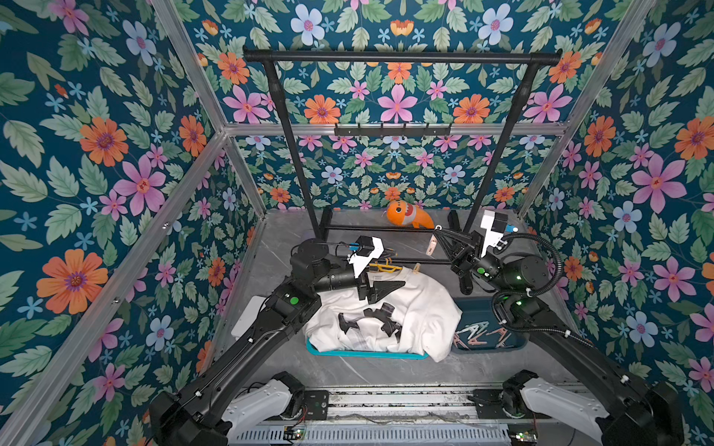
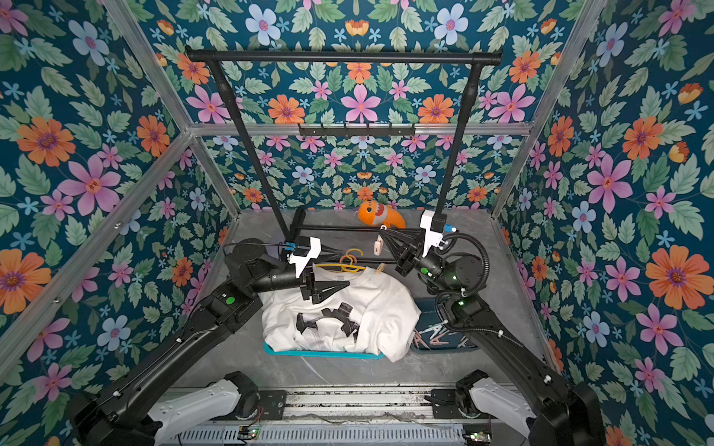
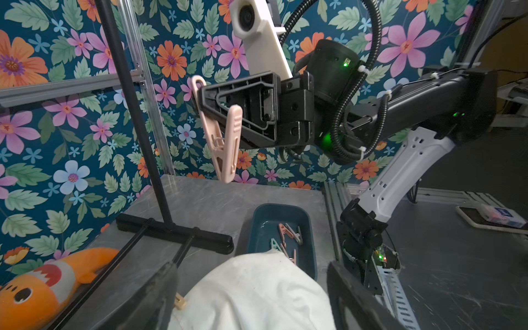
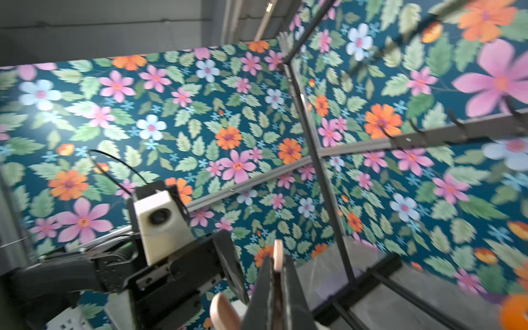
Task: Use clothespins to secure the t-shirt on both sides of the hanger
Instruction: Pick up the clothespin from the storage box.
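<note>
One white t-shirt [image 1: 390, 309] lies bunched over a teal tray [image 1: 367, 354], with the yellow hanger [image 1: 380, 266] showing at its collar. The left gripper [image 1: 386, 290] hovers above the shirt, jaws spread and empty. The right gripper [image 3: 203, 97], clenched, holds a pink clothespin [image 3: 225, 148] aloft, apart from the shirt. A beige clothespin [image 1: 416, 269] sits at one shoulder. Risk: the pink pin, gripped near its handle end, may pivot, or may bite cloth only and miss the covered hanger arm.

Hanger [image 1: 380, 266] mostly under t-shirt [image 1: 417, 309]; right wrist view motion-blurred; clothespins [image 1: 479, 334] tiny, indistinct.
</note>
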